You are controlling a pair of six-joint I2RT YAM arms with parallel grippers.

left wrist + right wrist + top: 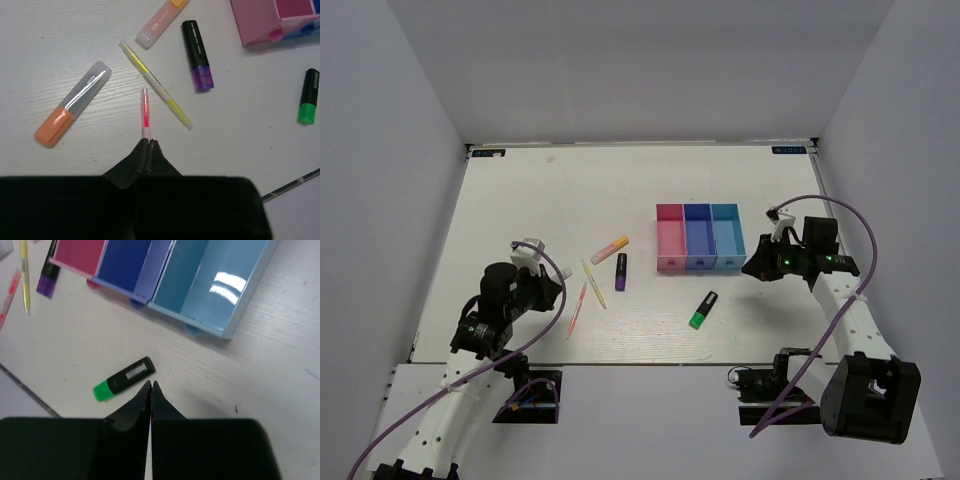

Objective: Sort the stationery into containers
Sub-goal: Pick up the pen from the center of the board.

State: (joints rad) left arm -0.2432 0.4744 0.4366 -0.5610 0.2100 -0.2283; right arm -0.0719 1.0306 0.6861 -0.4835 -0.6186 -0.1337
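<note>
Jaws closed on the left gripper (149, 142), tips at the pink-red pen (145, 112); right gripper (151, 385) closed, empty. Pen looks light, thin, roll-prone: pinch mid-barrel.

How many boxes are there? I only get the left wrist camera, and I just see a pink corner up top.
Observer: Three, joined in a row: a pink box, a dark blue box and a light blue box.
Operator: Is anything inside them?
Observer: No. From above, all three look empty.
Operator: Where's the other arm?
Observer: The right end effector is shut, just to the right of the light blue box.
</note>
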